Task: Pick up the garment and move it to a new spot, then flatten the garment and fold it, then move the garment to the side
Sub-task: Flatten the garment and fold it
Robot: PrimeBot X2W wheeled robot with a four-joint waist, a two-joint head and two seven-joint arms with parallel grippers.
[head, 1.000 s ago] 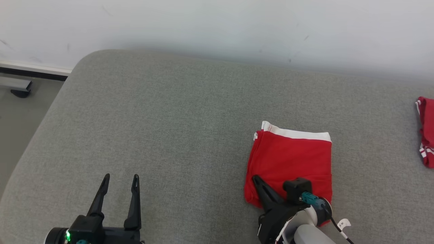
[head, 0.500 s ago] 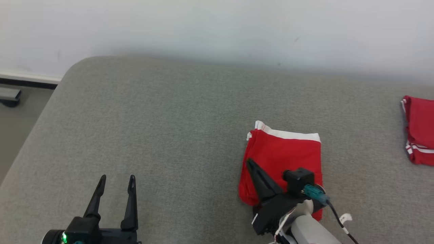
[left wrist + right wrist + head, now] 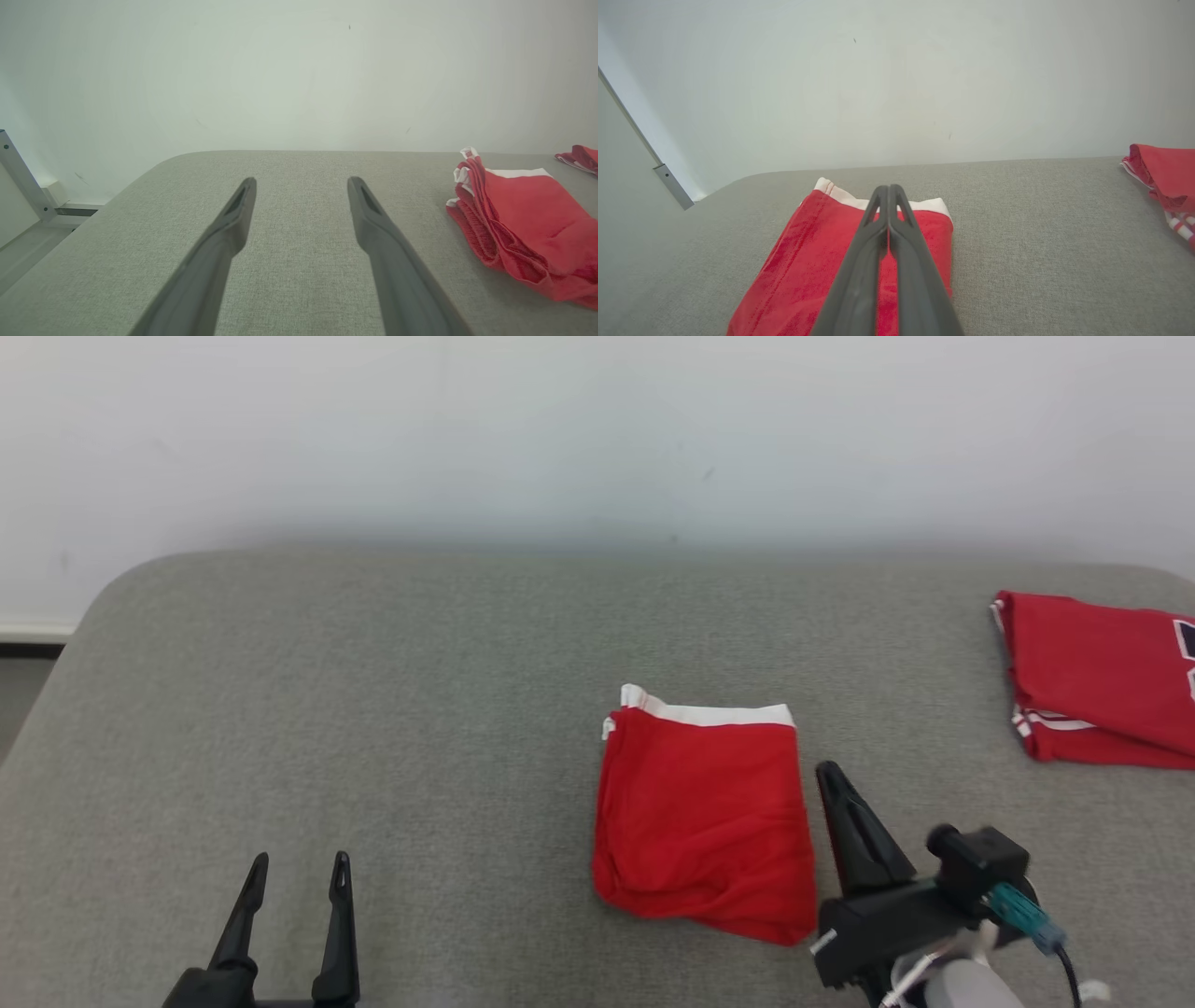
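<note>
Mid-frame, the folded red garment [image 3: 705, 812] looks soft, floppy. Grab its thick folded edge. Right claw [image 3: 828, 773] pinched empty, left claw [image 3: 300, 861] wide.

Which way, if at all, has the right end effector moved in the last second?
Yes. The right end effector moved rightward off the folded red garment; it's now beside its right edge.

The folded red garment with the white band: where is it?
Head view: the folded red garment lies right of centre on the grey cushion, left of the right end effector.
</note>
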